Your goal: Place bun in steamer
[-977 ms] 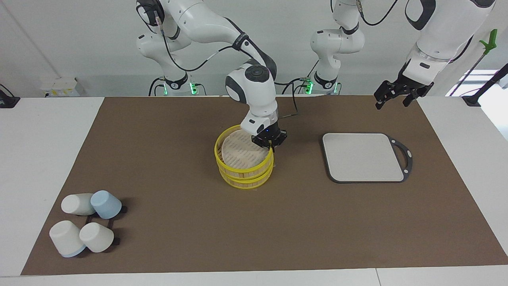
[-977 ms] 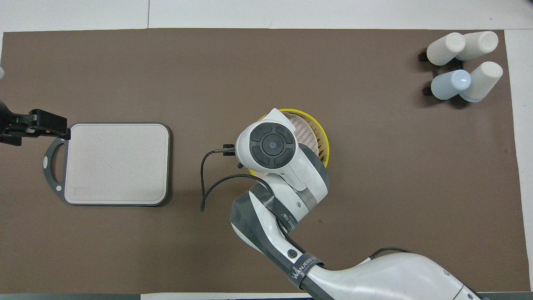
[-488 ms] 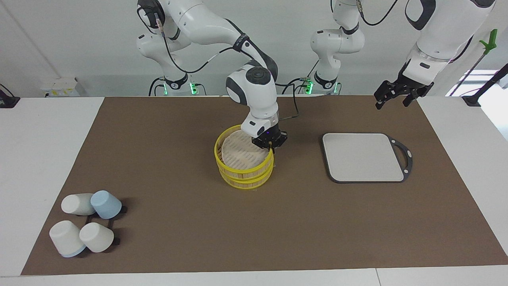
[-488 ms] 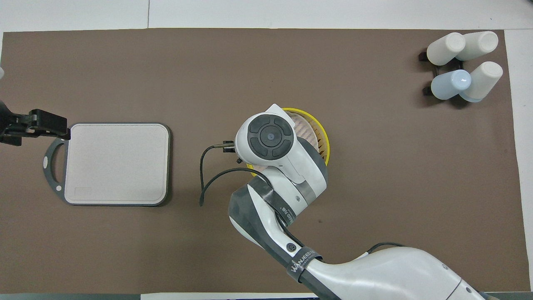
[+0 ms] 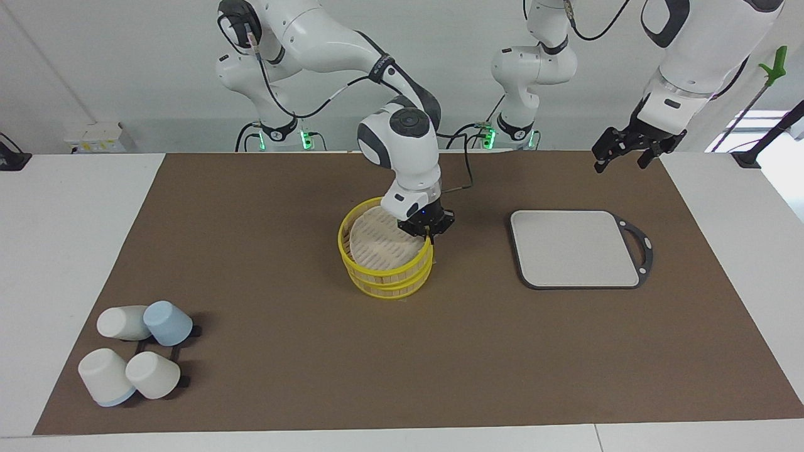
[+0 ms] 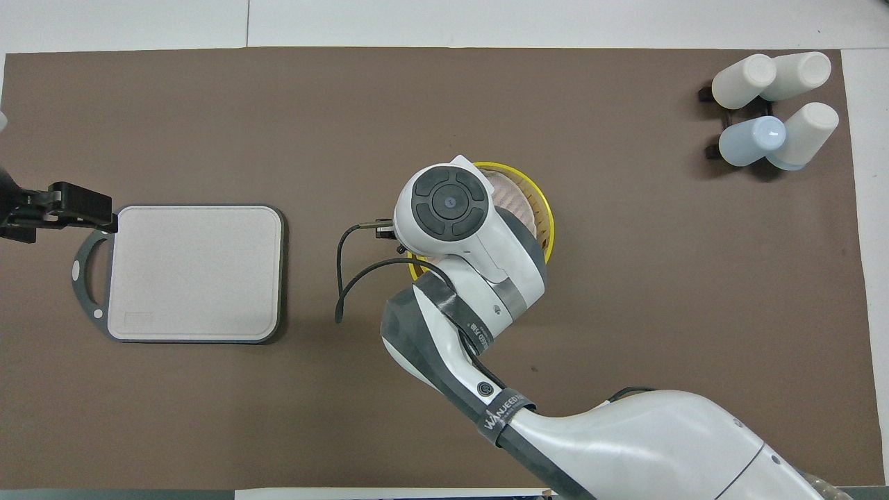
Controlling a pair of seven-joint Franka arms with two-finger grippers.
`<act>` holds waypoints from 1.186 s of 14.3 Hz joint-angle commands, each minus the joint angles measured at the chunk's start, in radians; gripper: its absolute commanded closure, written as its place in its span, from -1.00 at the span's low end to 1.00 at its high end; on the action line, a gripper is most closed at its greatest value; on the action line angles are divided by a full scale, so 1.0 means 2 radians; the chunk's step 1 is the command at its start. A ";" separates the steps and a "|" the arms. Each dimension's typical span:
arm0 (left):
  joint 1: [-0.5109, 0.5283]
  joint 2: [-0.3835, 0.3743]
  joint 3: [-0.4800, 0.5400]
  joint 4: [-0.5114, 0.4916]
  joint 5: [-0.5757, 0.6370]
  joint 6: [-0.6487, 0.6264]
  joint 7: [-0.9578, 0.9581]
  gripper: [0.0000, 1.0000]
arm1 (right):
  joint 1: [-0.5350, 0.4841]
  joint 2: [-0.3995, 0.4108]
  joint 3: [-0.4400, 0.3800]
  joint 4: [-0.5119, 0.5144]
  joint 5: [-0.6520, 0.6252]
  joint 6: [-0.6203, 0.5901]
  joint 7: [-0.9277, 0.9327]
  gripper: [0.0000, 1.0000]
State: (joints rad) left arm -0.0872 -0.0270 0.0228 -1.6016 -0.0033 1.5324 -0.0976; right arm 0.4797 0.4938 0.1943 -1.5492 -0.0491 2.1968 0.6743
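Observation:
The steamer (image 5: 384,260) is a round two-tier basket with yellow rims, standing mid-mat; in the overhead view only part of the steamer's rim (image 6: 543,215) shows past the right arm. My right gripper (image 5: 429,233) is shut on the top yellow rim, at the edge toward the left arm's end. From overhead the arm's wrist hides that gripper. No bun shows in either view. My left gripper (image 5: 622,154) hangs open and waits high over the board's handle end. From overhead the left gripper (image 6: 83,207) is beside the board's handle.
A flat grey board (image 5: 575,248) with a dark rim and handle lies toward the left arm's end, seen from overhead as the board (image 6: 194,271). Several white and blue cups (image 5: 135,358) lie on a rack at the mat's corner farthest from the robots; overhead, the cups (image 6: 771,111).
The right arm's wrist has moved a little while its gripper keeps hold of the rim, and the steamer's upper part has shifted slightly with it. The left arm has not moved.

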 commanded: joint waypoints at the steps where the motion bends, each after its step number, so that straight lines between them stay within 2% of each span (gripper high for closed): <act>1: 0.006 0.002 -0.002 0.008 -0.008 -0.002 0.006 -1.00 | 0.011 0.025 0.003 0.021 -0.020 -0.001 -0.010 1.00; 4: 0.006 0.002 -0.003 0.008 -0.008 -0.002 0.005 -1.00 | 0.019 0.025 0.003 0.025 -0.015 -0.010 0.004 1.00; 6: 0.005 0.002 -0.002 0.008 -0.008 -0.002 0.005 -1.00 | 0.017 0.035 0.003 0.057 -0.017 -0.044 0.012 1.00; 11: 0.005 0.003 -0.002 0.009 -0.008 -0.002 0.004 -1.00 | 0.019 0.034 0.003 0.052 -0.004 -0.027 0.028 1.00; 17: 0.005 0.003 -0.002 0.009 -0.008 -0.002 0.004 -1.00 | 0.021 0.032 0.003 0.045 -0.005 -0.044 0.062 1.00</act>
State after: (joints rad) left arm -0.0872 -0.0270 0.0227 -1.6016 -0.0033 1.5330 -0.0976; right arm 0.5198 0.5400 0.1969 -1.4668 -0.0718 2.1154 0.7609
